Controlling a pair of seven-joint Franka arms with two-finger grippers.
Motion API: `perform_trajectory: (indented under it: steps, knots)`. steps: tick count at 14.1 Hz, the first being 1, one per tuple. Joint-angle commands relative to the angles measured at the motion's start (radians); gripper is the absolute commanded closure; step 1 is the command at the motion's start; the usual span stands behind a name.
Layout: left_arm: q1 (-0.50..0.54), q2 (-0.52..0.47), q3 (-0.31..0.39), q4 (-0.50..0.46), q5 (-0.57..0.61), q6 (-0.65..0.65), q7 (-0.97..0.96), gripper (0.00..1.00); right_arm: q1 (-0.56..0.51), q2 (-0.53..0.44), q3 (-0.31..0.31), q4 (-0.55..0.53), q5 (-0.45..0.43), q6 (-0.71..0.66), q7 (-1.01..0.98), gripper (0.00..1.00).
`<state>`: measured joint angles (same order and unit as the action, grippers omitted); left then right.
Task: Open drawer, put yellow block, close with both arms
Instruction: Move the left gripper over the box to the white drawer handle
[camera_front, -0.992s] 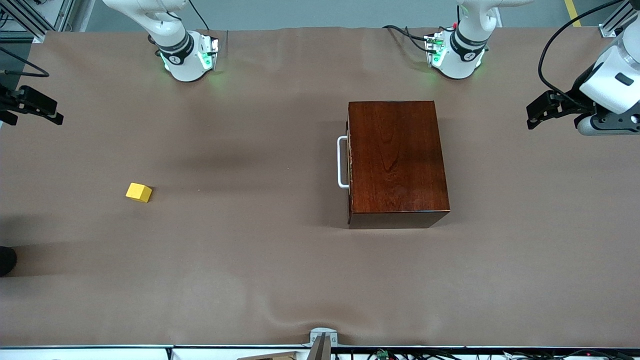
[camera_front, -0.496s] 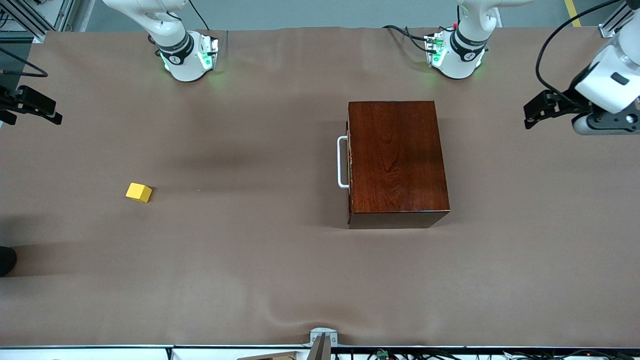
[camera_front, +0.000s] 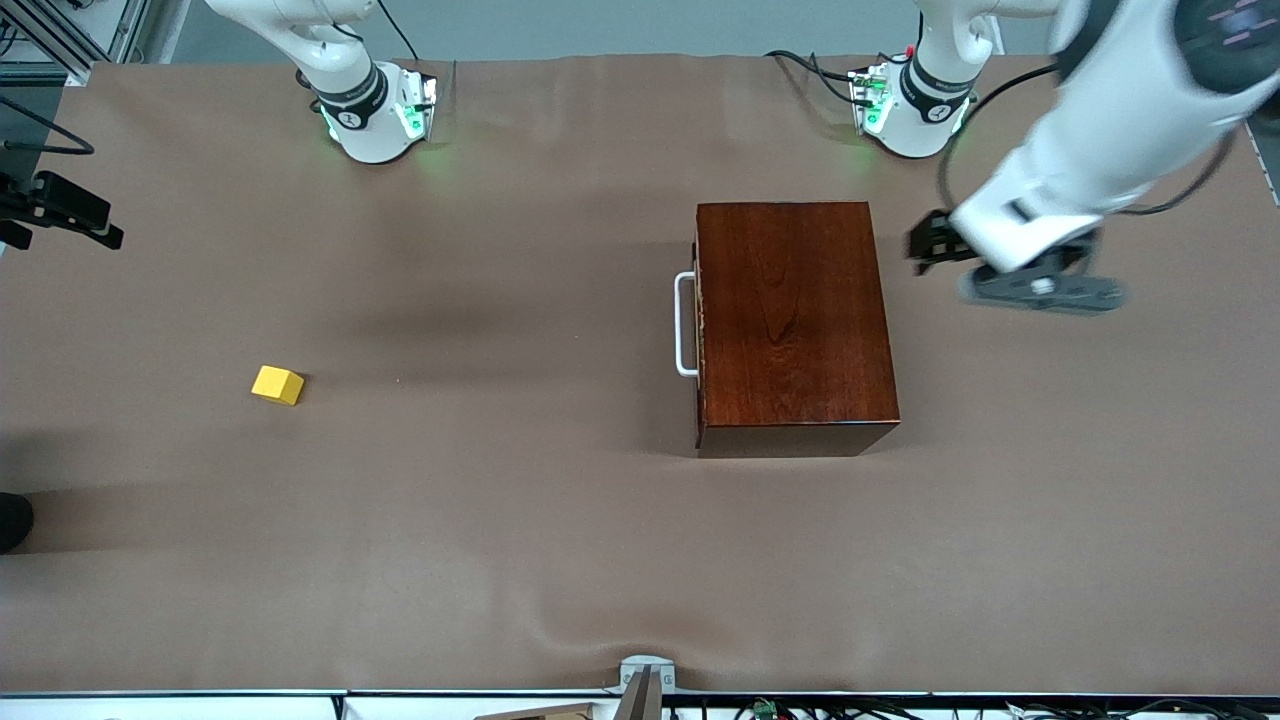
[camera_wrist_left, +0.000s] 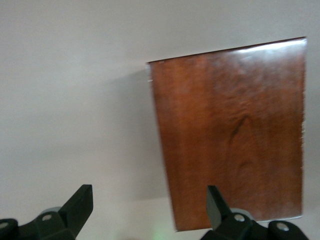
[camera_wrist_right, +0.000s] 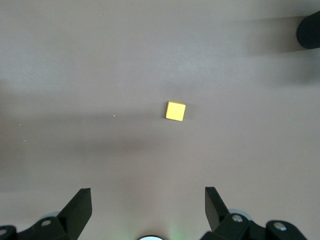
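The mahogany box (camera_front: 795, 320) stands mid-table, its drawer shut, with the white handle (camera_front: 684, 325) facing the right arm's end. The yellow block (camera_front: 277, 385) lies alone on the table toward the right arm's end. My left gripper (camera_front: 928, 244) is open and empty in the air, over the table beside the box's end away from the handle. The left wrist view shows its gripper (camera_wrist_left: 149, 200) and the box top (camera_wrist_left: 230, 130). My right gripper (camera_front: 62, 212) is open and empty, high over the table's edge. The right wrist view shows its gripper (camera_wrist_right: 147, 200) and the block (camera_wrist_right: 175, 111).
Brown cloth (camera_front: 500, 500) covers the whole table. A dark round object (camera_front: 12, 520) sits at the table's edge at the right arm's end, nearer the front camera than the block; it also shows in the right wrist view (camera_wrist_right: 309, 31).
My left arm has swung in from the table's end toward the box, and its gripper now hangs close beside the box. The right arm, the block and the box have stayed put.
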<state>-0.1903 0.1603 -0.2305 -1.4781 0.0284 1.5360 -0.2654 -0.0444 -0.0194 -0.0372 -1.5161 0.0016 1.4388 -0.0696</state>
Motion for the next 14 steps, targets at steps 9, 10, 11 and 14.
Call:
perform_trajectory:
  steps: [9, 10, 11, 14]
  knots:
    - [-0.352, 0.376, 0.037, 0.292, 0.036, 0.125, -0.483, 0.0, -0.026, -0.014, 0.011, -0.012, 0.011, 0.0, 0.008, 0.0]
    - [-0.407, 0.407, 0.068, 0.318, 0.038, 0.127, -0.518, 0.0, -0.031, -0.014, 0.011, -0.012, 0.011, 0.0, 0.01, 0.0]
    - [-0.469, 0.435, 0.123, 0.332, 0.038, 0.133, -0.546, 0.0, -0.032, -0.014, 0.011, -0.012, 0.011, 0.0, 0.01, 0.0]
    - [-0.668, 0.505, 0.302, 0.337, 0.036, 0.179, -0.619, 0.0, -0.038, -0.013, 0.01, -0.012, 0.011, 0.0, 0.016, 0.0]
